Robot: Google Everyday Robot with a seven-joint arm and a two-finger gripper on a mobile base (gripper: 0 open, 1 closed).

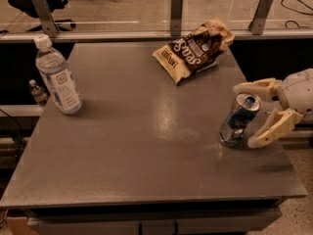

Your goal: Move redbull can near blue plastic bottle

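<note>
The redbull can [238,119] stands on the grey table [146,141] near its right edge, leaning slightly, its shiny top showing. My gripper [248,115] comes in from the right with its cream fingers [271,129] spread open, one behind the can's top and one just to the right of its base. The can sits at the mouth of the open fingers. The blue plastic bottle [57,75], clear with a white cap and a pale label, stands upright at the table's far left.
A brown and cream snack bag [193,49] lies at the back right of the table. A tiny white-capped bottle [37,93] stands beyond the table's left edge. A glass rail with metal posts [176,6] runs behind the table.
</note>
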